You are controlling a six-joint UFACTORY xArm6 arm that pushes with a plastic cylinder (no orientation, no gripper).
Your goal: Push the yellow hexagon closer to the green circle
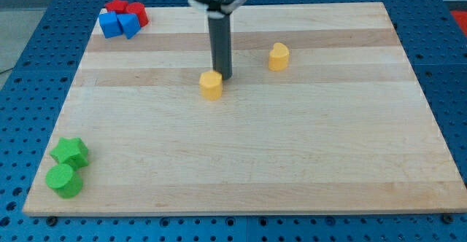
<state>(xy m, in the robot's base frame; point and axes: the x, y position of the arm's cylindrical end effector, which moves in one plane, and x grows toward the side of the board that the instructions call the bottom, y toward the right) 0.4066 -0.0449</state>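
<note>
The yellow hexagon point(211, 84) sat touching my tip point(223, 77), just toward the view's bottom-left of it, a placement suited to pushing toward the green circle point(64, 180), far off the same way. No gripper existed. Beside the circle lay a green star point(70, 152); the counter point(292, 162) between was unobstructed.

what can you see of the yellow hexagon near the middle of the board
The yellow hexagon is a small, squat block with flat facets and a flat top, plain matte yellow. It sits upright on the wooden board, a little toward the view's top and left of the middle. My tip stands right at its upper right edge, apparently touching it. No other block touches it: a second yellow block lies apart toward the view's upper right, and the green circle is far off at the lower left.
</note>
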